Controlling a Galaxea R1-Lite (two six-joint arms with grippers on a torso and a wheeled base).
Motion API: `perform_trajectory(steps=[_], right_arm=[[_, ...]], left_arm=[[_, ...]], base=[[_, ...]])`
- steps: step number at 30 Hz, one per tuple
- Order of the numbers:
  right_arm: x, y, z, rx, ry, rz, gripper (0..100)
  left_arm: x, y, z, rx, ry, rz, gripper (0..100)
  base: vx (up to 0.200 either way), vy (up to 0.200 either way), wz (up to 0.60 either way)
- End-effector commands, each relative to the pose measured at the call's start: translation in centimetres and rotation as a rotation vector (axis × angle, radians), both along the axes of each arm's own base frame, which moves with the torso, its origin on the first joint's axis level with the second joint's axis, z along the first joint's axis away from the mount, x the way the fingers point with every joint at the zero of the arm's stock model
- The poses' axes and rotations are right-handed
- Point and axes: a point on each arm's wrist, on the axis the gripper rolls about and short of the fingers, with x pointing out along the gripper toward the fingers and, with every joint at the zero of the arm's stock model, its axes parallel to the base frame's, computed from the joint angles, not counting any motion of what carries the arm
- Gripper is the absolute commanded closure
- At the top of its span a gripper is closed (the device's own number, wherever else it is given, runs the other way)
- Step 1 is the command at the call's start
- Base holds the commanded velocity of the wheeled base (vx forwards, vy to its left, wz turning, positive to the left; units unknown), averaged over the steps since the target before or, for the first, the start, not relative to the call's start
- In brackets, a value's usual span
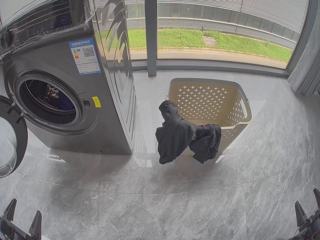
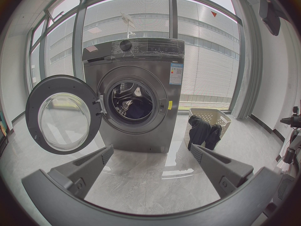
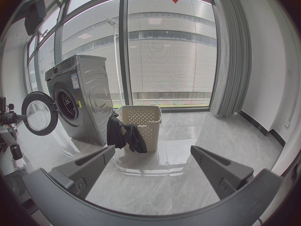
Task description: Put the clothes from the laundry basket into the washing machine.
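Note:
A cream laundry basket stands on the floor right of the grey washing machine. Dark clothes hang over the basket's near rim. The washer's round door is swung open, and something dark lies inside the drum. My left gripper is open and empty, low at the near left. At the near right my right gripper is open and empty, well short of the basket.
Tall windows run behind the washer and basket, with a dark pillar between them. A grey curtain hangs at the far right. Bare grey tiled floor lies between my grippers and the basket.

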Motion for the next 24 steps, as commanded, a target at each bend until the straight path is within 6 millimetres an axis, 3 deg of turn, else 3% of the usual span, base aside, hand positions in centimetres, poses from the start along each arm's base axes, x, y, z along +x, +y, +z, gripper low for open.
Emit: perform_trajectory(steps=[1,6,21,24], right_arm=[[0.03,0.0,-0.52,0.0,0.004,0.001,0],[0.03,0.0,-0.52,0.0,0.004,0.001,0],[0.03,0.0,-0.52,0.0,0.004,0.001,0],[0.03,0.0,-0.52,0.0,0.004,0.001,0]], left_arm=[[0.02,0.0,-0.51,-0.001,0.003,0.001,0],[0.02,0.0,-0.51,-0.004,0.003,0.001,0],[0.02,0.0,-0.51,-0.004,0.003,0.001,0],[0.02,0.0,-0.51,-0.004,0.003,0.0,0]], base=[[0.0,0.0,0.0],[0.0,0.0,0.0],[0.0,-0.2,0.0],[0.0,0.0,0.0]])
